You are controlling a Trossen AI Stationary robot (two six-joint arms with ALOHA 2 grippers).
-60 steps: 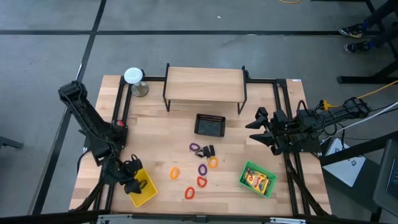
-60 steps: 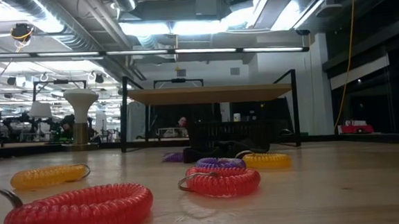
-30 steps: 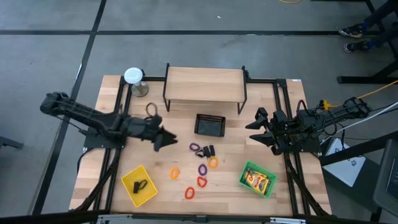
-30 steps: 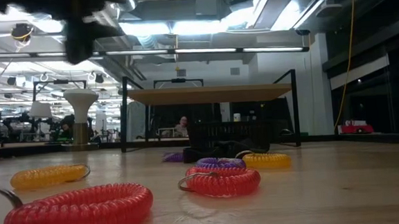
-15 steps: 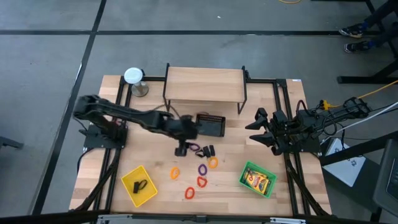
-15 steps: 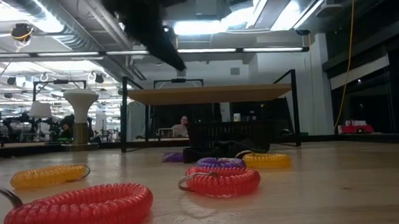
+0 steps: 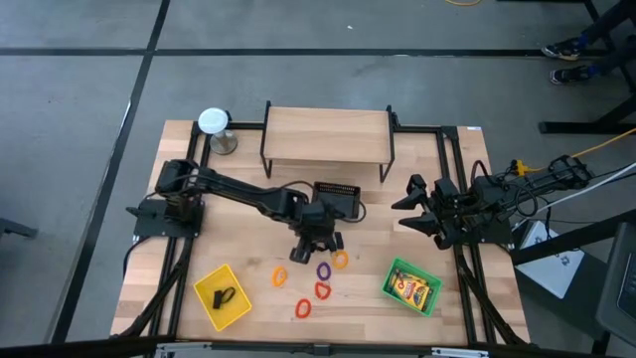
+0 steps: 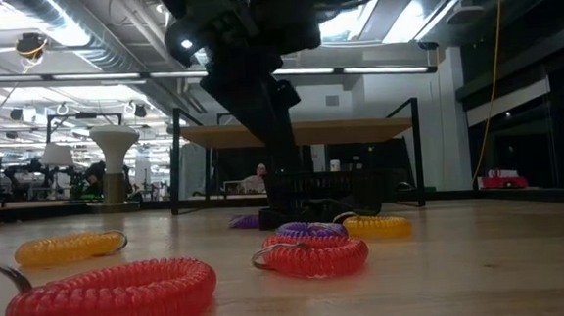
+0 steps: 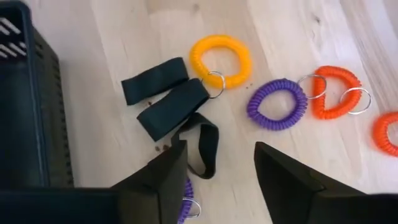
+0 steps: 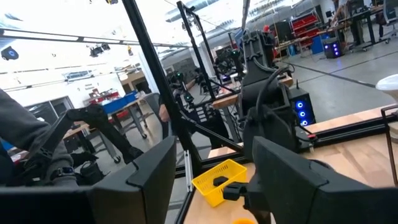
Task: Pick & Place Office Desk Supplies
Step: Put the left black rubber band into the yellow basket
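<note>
My left gripper (image 9: 221,149) is open and points steeply down over a cluster of supplies in the middle of the table. Its fingers stand on either side of a black looped clip (image 9: 202,146) without touching it. Two more black clips (image 9: 168,99) lie flat beside it. Coil rings lie around them: yellow (image 9: 221,59), purple (image 9: 277,102) and orange (image 9: 336,93). In the high view the left gripper (image 7: 318,241) covers the clips. My right gripper (image 7: 417,209) waits open and raised at the table's right side.
A black mesh basket (image 7: 336,199) stands just beyond the cluster, in front of a wooden shelf (image 7: 326,136). A yellow tray (image 7: 223,295) holds a black clip at the near left. A green tray (image 7: 411,285) holds a crayon pack at the near right. Red rings (image 7: 322,289) lie nearer.
My left gripper has swung from the table's near left toward the right, reaching the cluster of clips and rings. It has sunk a little, rolled about its own line and tipped from nearly level to pointing steeply down. The supplies have stayed in place.
</note>
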